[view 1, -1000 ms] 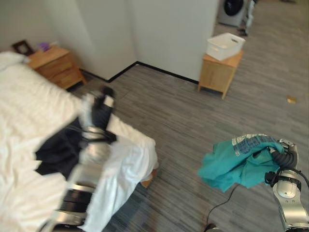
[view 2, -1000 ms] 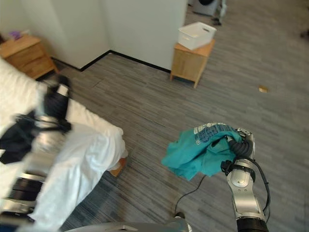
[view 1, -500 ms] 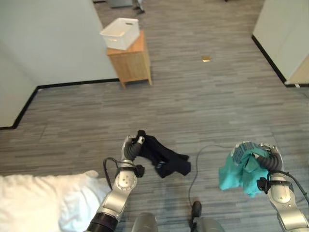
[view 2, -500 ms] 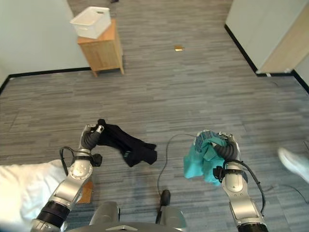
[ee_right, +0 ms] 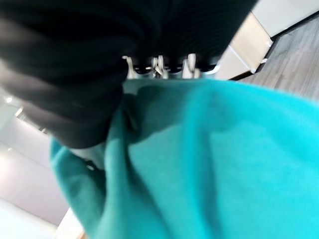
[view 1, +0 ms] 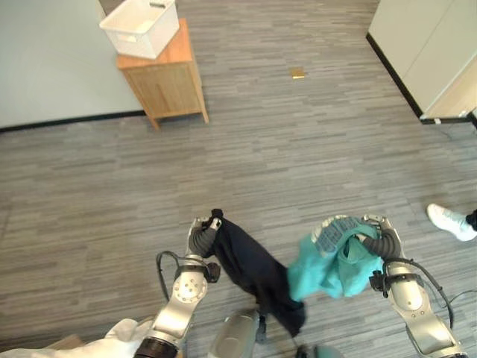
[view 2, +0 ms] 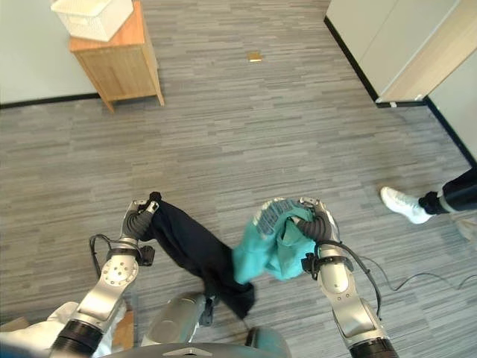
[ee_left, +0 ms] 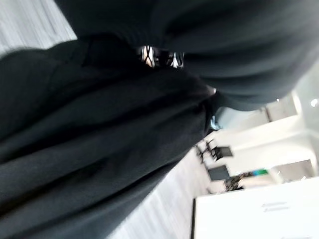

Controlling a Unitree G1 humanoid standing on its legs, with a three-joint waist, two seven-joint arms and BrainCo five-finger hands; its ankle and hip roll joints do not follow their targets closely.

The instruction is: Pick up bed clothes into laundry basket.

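Observation:
My left hand (view 1: 201,240) is shut on a black garment (view 1: 257,272) that hangs down and to the right above the grey floor. The same black garment (ee_left: 99,149) covers most of the left wrist view. My right hand (view 1: 380,242) is shut on a teal shirt (view 1: 332,265), bunched and drooping to the left until it touches the black cloth. In the right wrist view the teal shirt (ee_right: 214,164) lies over the hand. The white laundry basket (view 1: 141,24) stands on a small wooden cabinet (view 1: 165,78) at the far left.
A white bed corner (view 1: 112,343) shows at the lower left edge. A person's white shoe (view 1: 449,221) is on the floor at the right. A small tan object (view 1: 297,73) lies on the floor farther off. White doors or panels (view 1: 428,45) line the upper right.
The camera has turned, so the basket and cabinet sit further up and left. The black garment now hangs longer and meets the teal shirt. A person's shoe has come into view.

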